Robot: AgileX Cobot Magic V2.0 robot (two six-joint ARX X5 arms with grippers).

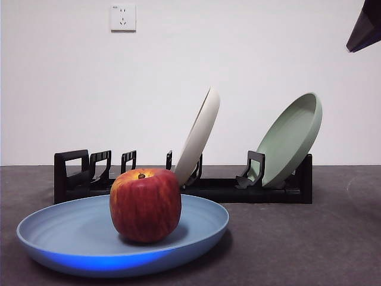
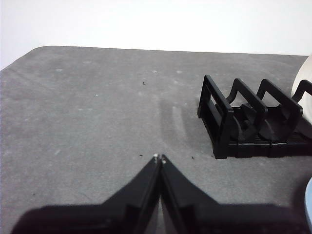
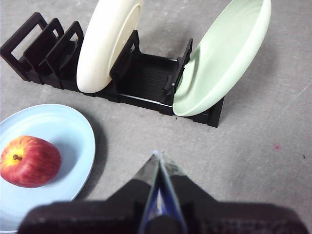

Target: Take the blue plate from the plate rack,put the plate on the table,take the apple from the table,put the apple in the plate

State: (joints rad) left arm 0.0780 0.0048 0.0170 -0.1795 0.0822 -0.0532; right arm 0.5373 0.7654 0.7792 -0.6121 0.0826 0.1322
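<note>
The blue plate [image 1: 65,235] lies flat on the table [image 1: 297,244] in front of the plate rack [image 1: 226,189]. The red apple [image 1: 145,204] stands upright in the plate, stem up; the right wrist view shows the same apple [image 3: 29,161] on the blue plate [image 3: 58,131]. My right gripper [image 3: 159,155] is shut and empty, raised above the table beside the plate. My left gripper [image 2: 159,158] is shut and empty over bare table near the loop end of the plate rack [image 2: 243,119]. Only a black arm tip [image 1: 366,27] shows in the front view.
A cream-white plate [image 1: 199,137] and a sage-green plate [image 1: 292,140] lean in the rack's slots. A wall socket [image 1: 122,17] sits on the white wall behind.
</note>
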